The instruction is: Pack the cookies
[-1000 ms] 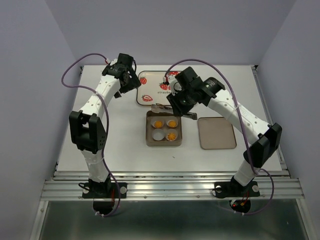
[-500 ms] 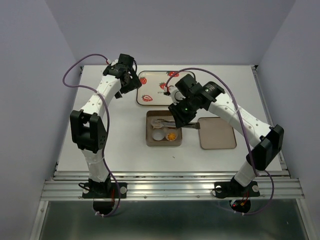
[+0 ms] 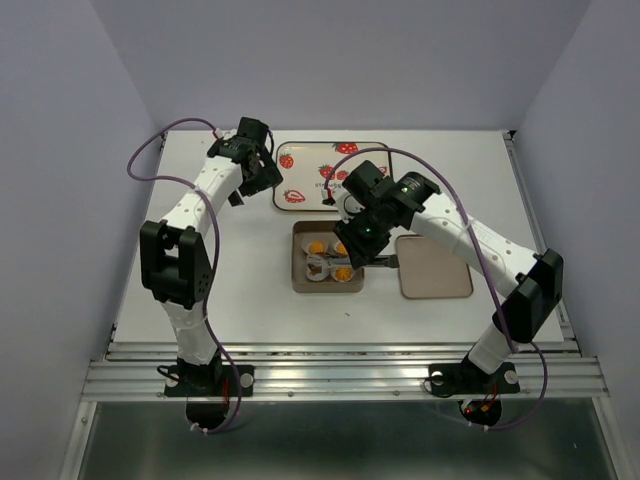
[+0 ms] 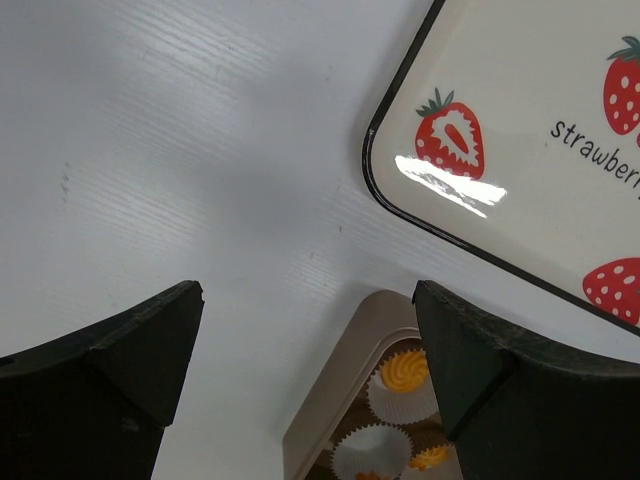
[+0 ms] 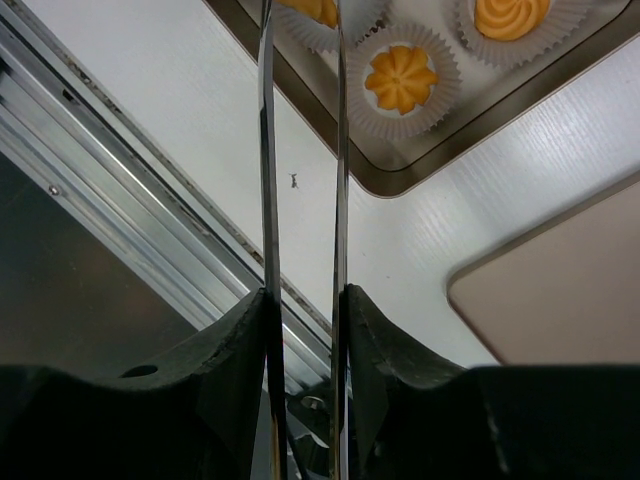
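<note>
A tan box (image 3: 300, 282) holds white paper cups. Orange-yellow cookies sit in the cups at the back left (image 3: 316, 246) and front right (image 3: 343, 271). In the right wrist view two cookies (image 5: 400, 78) (image 5: 510, 15) lie in cups. A third cookie (image 5: 312, 9) shows between the blades of the metal tongs (image 5: 338, 150) at the top edge. My right gripper (image 5: 305, 295) (image 3: 356, 250) is shut on the tongs, over the box. The tong tips are over the front-left cup. My left gripper (image 4: 307, 290) (image 3: 262, 172) is open and empty, above the table beside the strawberry tray (image 4: 520, 130).
The strawberry-printed tray (image 3: 310, 160) lies at the back centre. The box's flat tan lid (image 3: 433, 266) lies right of the box. The box also shows in the left wrist view (image 4: 345, 390). The metal rail (image 5: 120, 160) runs along the table's near edge.
My right arm has swung the tongs from the strawberry tray's front edge toward me, over the box's front-left cup. The left arm has barely moved.
</note>
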Robot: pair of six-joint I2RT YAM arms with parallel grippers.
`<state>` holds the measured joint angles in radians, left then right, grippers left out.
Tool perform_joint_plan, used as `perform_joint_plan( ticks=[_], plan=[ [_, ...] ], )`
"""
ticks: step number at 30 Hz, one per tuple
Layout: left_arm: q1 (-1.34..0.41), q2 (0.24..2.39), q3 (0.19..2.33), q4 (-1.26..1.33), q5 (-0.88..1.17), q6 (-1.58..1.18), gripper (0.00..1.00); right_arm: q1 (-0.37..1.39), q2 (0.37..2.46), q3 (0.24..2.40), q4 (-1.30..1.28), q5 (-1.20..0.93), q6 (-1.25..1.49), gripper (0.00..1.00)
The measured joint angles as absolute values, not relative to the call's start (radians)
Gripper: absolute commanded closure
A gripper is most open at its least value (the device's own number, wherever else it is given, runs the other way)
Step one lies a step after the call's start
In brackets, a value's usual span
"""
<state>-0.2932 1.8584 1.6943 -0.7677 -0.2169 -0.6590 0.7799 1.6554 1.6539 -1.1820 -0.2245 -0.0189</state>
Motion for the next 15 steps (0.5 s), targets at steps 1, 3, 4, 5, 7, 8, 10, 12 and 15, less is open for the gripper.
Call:
perform_joint_plan(
  ticks=[1, 3, 4, 5, 7, 8, 10, 12, 15],
  plan=[
    [-0.293, 1.855, 1.693, -0.768, -0.217, -0.659, 0.01, 0.782, 1.655, 1.654, -1.182, -0.215, -0.019, 0.61],
    [-0.293, 1.847, 1.692, -0.766, -0.217, -0.66, 0.01, 0.786, 1.655, 1.654, -1.179, -0.204, -0.019, 0.61],
    [-0.293, 1.842, 1.692, -0.765, -0.217, -0.66, 0.01, 0.787, 1.655, 1.654, -1.177, -0.197, -0.019, 0.61],
    [-0.293, 1.839, 1.692, -0.765, -0.217, -0.66, 0.01, 0.787, 1.655, 1.654, -1.174, -0.19, -0.018, 0.61],
    [-0.293, 1.835, 1.692, -0.762, -0.217, -0.66, 0.01, 0.787, 1.656, 1.654, -1.168, -0.175, -0.019, 0.6],
    [-0.293, 1.834, 1.692, -0.759, -0.217, -0.66, 0.01, 0.788, 1.656, 1.654, -1.163, -0.168, -0.019, 0.6],
    [-0.293, 1.834, 1.692, -0.759, -0.217, -0.66, 0.01, 0.789, 1.656, 1.654, -1.155, -0.157, -0.019, 0.6],
    [-0.293, 1.834, 1.692, -0.758, -0.217, -0.66, 0.01, 0.793, 1.656, 1.652, -1.138, -0.141, -0.019, 0.6],
    [-0.293, 1.834, 1.692, -0.758, -0.217, -0.66, 0.01, 0.797, 1.656, 1.645, -1.111, -0.122, -0.019, 0.6]
  ],
)
